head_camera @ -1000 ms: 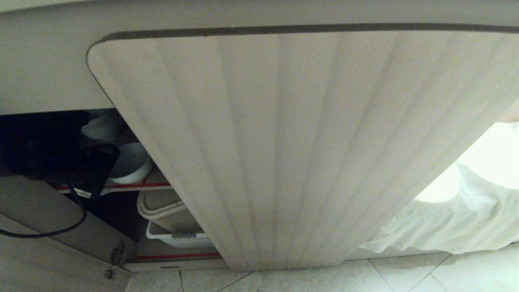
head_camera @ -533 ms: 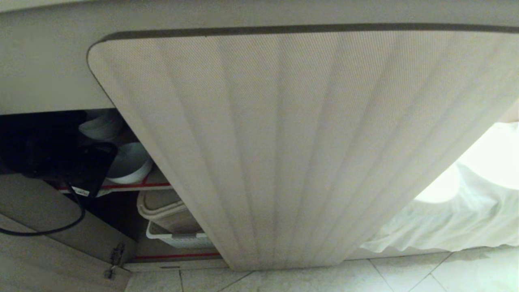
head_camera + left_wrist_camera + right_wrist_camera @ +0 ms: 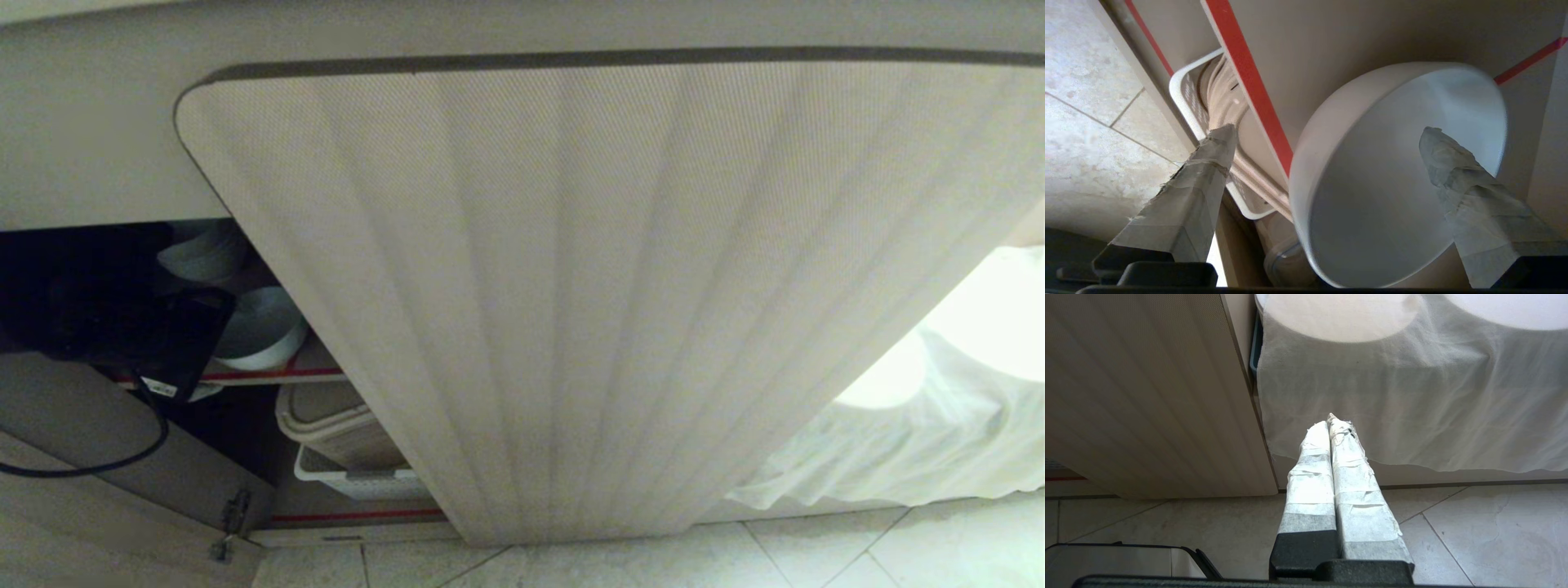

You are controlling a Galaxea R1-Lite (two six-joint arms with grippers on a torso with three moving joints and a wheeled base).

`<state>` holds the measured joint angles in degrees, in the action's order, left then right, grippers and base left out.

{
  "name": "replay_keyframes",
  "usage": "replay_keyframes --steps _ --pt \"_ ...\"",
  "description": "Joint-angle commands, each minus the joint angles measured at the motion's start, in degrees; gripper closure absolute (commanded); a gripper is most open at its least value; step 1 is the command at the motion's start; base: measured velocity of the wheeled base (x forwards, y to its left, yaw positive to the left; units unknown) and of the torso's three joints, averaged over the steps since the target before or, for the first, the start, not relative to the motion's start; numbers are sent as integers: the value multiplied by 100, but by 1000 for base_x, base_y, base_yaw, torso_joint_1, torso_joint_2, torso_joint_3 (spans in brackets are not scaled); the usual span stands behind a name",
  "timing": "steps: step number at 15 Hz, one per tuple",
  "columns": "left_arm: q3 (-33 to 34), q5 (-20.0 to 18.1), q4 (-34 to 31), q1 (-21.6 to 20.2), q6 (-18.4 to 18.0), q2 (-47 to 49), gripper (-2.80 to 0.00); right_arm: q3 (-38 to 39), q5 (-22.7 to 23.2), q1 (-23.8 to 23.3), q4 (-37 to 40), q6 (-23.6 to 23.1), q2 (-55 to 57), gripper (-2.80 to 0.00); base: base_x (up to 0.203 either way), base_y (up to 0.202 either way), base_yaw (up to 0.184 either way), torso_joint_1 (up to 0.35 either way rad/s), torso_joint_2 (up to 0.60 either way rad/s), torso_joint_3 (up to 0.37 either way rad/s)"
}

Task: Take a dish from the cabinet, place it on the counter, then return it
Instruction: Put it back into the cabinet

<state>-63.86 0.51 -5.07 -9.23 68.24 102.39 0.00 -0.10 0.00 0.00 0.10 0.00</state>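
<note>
Small plain white ceramic bowl [image 3: 1396,175] sat at the red-taped front edge of the beige cabinet's shelf [image 3: 1249,81]. Left gripper [image 3: 1331,134] jaws spread, straddling its rim, gripping nothing. Advice: withdraw straight, without nudging the rim. Right gripper [image 3: 1329,424] pressed together, parked.

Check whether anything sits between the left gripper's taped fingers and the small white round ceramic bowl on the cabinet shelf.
Nothing visible does. The left gripper is open around the small white round ceramic bowl, which sits on the red-edged cabinet shelf, one finger over its hollow, the other outside its rim.
</note>
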Motion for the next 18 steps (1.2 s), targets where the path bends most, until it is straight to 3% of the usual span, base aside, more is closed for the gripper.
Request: replay_keyframes --steps 1,14,18 --pt "76 -14 -3 -13 23 -84 -280 0 1 0 0 -1 0 0 0 0 0 0 0 0" --pt "1126 -8 867 -45 -894 -654 -280 0 1 0 0 -10 0 0 0 0 0 0 0 0" --pt "1341 118 1504 -44 -1061 -694 -280 0 1 0 0 -2 0 0 0 0 0 0 0 0"
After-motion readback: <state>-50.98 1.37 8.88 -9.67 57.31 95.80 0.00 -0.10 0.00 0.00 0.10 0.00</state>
